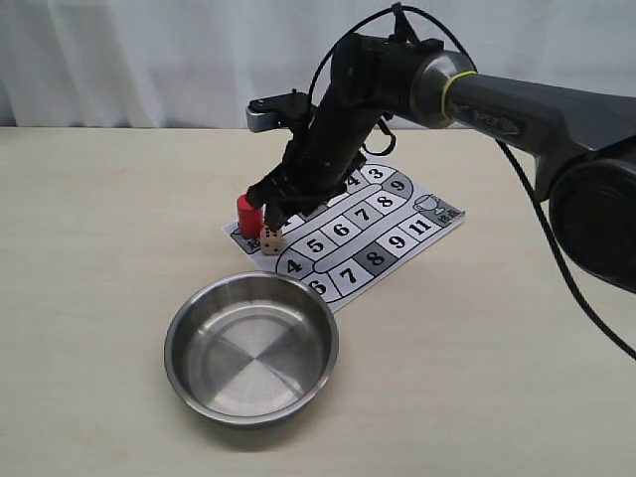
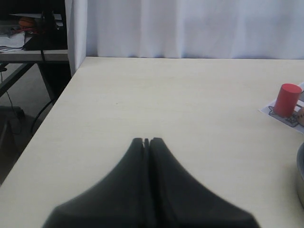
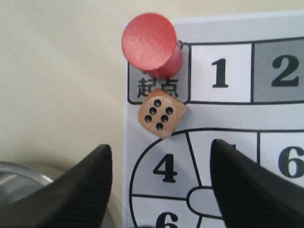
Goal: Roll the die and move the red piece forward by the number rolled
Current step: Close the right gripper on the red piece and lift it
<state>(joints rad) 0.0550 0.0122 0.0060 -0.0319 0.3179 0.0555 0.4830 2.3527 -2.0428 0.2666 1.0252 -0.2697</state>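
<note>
The red piece (image 3: pixel 152 45) stands upright on the start square at the corner of the numbered game board (image 1: pixel 378 234). Right beside it the die (image 3: pixel 161 113) rests on the board, six pips up. My right gripper (image 3: pixel 161 152) hangs open just above the board's square 4, with the die a little beyond its fingertips and nothing between them. In the exterior view the red piece (image 1: pixel 248 213) and the die (image 1: pixel 270 239) sit under that gripper (image 1: pixel 270 216). My left gripper (image 2: pixel 147 141) is shut and empty over bare table, with the red piece (image 2: pixel 287 100) far off to one side.
A steel bowl (image 1: pixel 250 348) sits on the table just in front of the board, its rim (image 3: pixel 21 172) close to my right gripper's fingers. The table edge and a shelf area show in the left wrist view.
</note>
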